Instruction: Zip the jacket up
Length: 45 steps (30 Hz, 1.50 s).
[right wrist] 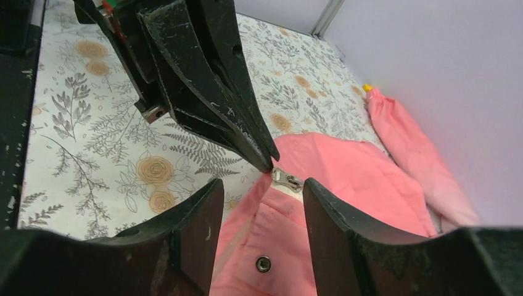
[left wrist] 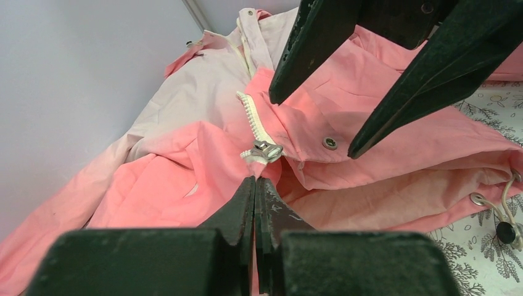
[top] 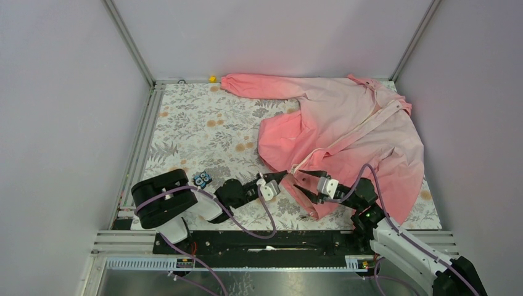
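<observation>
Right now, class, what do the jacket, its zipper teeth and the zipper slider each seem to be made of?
The jacket: matte woven fabric, perhaps cotton or a blend; it folds in soft creases. The zipper teeth: white, chunky, probably moulded plastic. The zipper slider: grey with bright glints, apparently metal.

Soft, even overhead light fills my workspace, casting only faint shadows on the table [top: 197,129]. On both wrist cameras my own fingers [left wrist: 234,213] loom dark and slightly blurred up close, while the zipper pull [left wrist: 266,150] glints, sharply focused.
</observation>
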### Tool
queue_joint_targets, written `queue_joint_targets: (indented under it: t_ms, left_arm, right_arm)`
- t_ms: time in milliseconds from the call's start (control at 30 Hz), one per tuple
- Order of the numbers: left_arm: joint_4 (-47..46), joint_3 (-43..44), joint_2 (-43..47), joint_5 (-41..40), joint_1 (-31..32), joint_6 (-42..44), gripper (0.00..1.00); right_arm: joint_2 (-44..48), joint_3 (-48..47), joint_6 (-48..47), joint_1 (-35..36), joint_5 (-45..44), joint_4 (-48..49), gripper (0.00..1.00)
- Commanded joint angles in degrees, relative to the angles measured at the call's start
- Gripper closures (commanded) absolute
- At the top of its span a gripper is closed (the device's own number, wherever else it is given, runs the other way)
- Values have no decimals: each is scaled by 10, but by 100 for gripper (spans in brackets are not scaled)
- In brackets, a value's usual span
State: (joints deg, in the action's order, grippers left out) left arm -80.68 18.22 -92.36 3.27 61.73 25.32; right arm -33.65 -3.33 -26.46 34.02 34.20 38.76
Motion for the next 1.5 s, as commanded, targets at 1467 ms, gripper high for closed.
queue_joint_targets:
  t_ms: [1467]
  left_arm:
    - [5,17,23,65,-2,-12,100]
  right_arm:
    - [-126,-20,-103,3,22,137,67]
